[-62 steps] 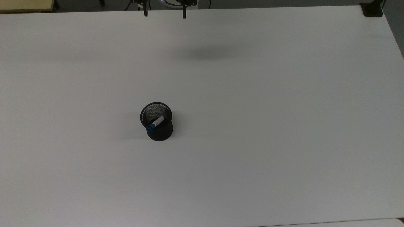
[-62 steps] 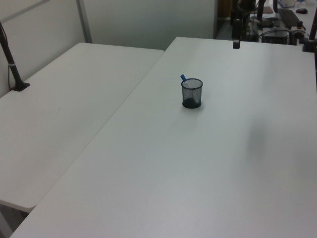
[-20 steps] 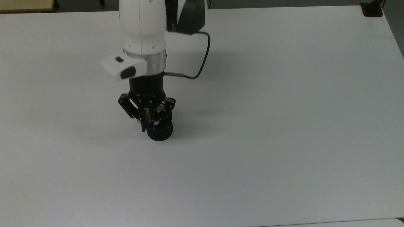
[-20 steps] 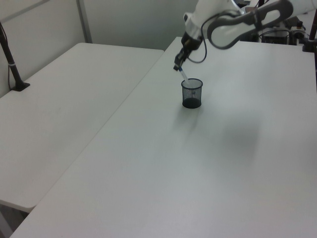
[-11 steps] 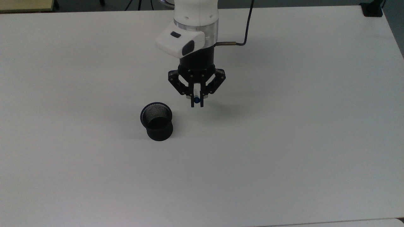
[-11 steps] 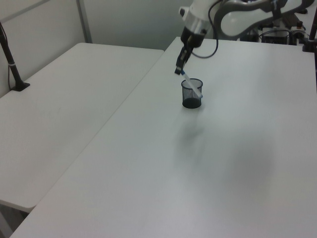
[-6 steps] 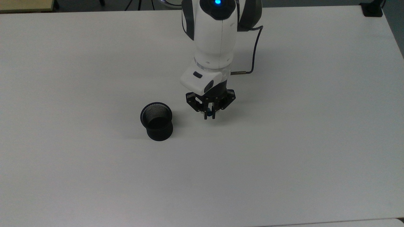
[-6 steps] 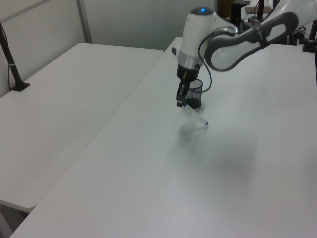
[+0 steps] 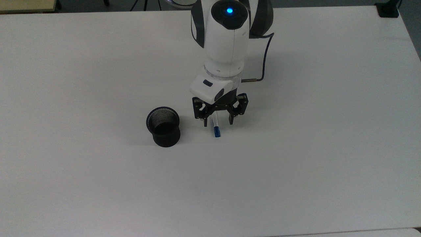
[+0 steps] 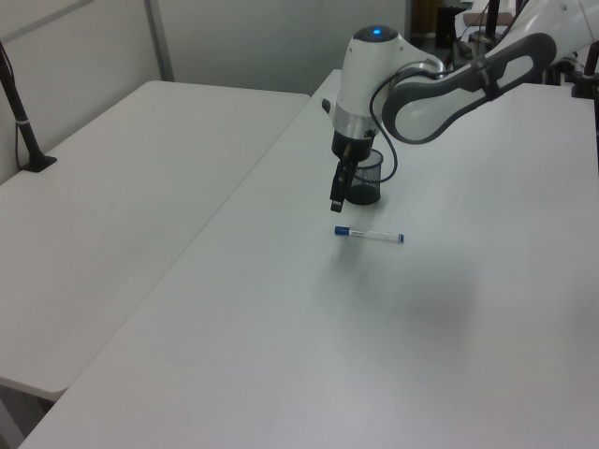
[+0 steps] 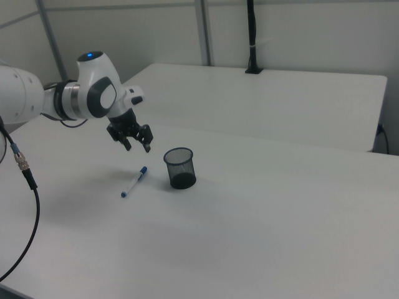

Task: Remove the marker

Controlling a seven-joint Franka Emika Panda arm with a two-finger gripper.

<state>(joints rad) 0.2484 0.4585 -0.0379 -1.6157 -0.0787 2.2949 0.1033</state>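
Observation:
The marker (image 9: 216, 128) lies flat on the white table (image 9: 296, 164), blue cap toward the top view's bottom; it also lies there in the left view (image 10: 370, 234) and the right view (image 11: 133, 182). My gripper (image 9: 218, 123) hovers just above it, open, a finger on each side and nothing held. In the left view the gripper (image 10: 335, 201) hangs a little above the table, and the right view has the gripper (image 11: 138, 148) above the marker's capped end. The black mesh cup (image 9: 163, 126) stands upright and empty at the top view's left of the marker, and shows too in the left view (image 10: 367, 178) and right view (image 11: 179, 168).
A second white table (image 10: 112, 187) adjoins at the left view's left, with a black post (image 10: 19, 103) clamped to it. A black clamp (image 9: 388, 10) sits at the top view's far right corner. A dark cable (image 11: 25, 187) hangs at the right view's left.
The marker was lifted out of the cup and carried to the top view's right. Since half a second ago the gripper has opened and the marker has dropped flat onto the table.

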